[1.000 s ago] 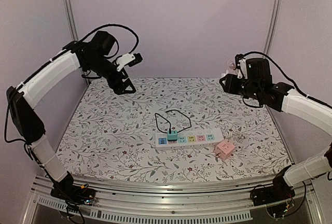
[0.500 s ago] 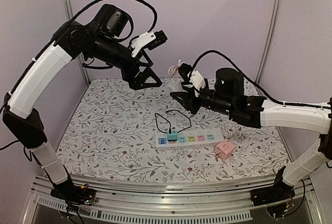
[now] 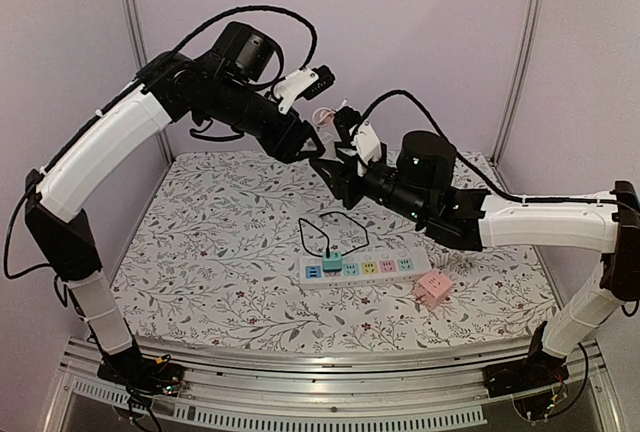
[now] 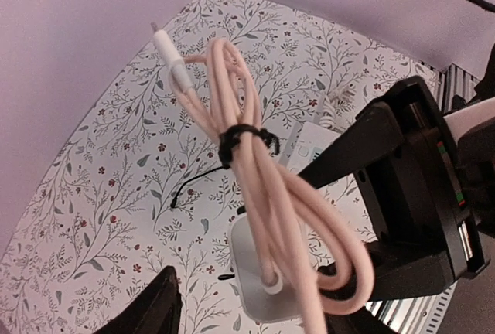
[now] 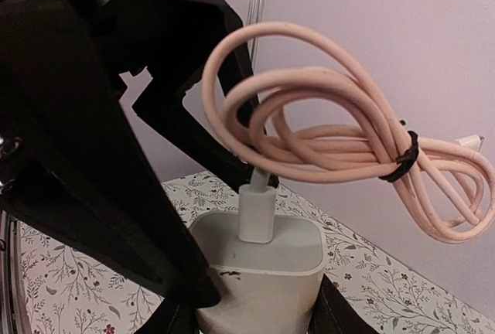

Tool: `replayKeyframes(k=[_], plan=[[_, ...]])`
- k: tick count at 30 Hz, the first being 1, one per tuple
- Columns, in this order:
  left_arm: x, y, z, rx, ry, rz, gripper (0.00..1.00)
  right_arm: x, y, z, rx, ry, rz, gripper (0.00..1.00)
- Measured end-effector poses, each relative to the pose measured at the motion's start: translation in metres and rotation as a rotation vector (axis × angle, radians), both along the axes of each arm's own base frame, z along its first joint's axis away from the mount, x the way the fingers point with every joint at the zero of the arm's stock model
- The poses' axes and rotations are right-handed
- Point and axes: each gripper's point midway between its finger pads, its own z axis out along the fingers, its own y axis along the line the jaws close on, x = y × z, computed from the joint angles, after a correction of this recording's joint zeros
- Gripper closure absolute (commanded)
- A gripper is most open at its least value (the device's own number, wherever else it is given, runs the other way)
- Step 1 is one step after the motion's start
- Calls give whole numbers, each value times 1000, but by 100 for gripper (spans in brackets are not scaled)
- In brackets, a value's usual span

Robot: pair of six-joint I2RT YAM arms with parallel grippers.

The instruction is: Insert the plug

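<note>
High above the far middle of the surface [image 3: 200, 252], the right jaws are gripping the white charger [image 5: 259, 272] by its sides, cable end up. I judge this is keeping the tied pink cable [image 5: 325, 141] clear, perhaps for a handover. The left jaws are hovering right beside it; they are open, not yet gripping. The right wrist view is showing that grip. Only the top view is showing the power strip [image 3: 362, 268] whole, lying toward the front edge, with a teal plug [image 3: 332, 260] occupying one socket and a pink adapter [image 3: 433, 288] sitting just beside its right end.
</note>
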Motion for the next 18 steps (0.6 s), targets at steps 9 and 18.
replayKeyframes(k=[9,18], plan=[[10,-11,-12,3,2,5,91,4,1,-4,22,23,-15,100],[9,-16,-11,-20,20,0,100,9,-2,-6,15,19,-51,5]])
